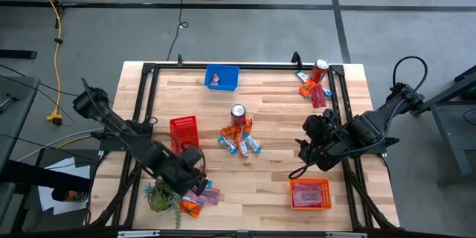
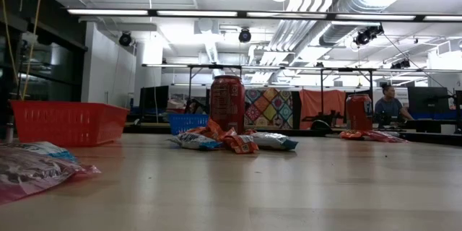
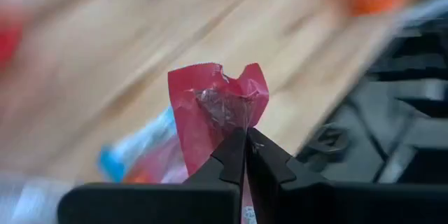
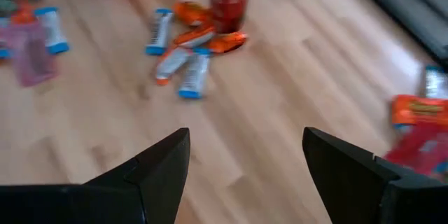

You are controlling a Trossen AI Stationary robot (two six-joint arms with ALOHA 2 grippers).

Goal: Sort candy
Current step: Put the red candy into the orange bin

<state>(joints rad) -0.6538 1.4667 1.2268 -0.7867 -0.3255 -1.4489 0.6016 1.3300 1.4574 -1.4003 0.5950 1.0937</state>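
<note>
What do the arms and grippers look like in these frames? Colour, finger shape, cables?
Both arms are dark, near black, with chunky jointed links. The left gripper has two slim black fingers tapering to narrow tips. The right gripper has broader, wedge-shaped black fingers. A black cable loops over the right arm in the high view. No markings are readable.

pink-red packet [image 3: 213,115] lower end behind tool (left), background blurred
</note>
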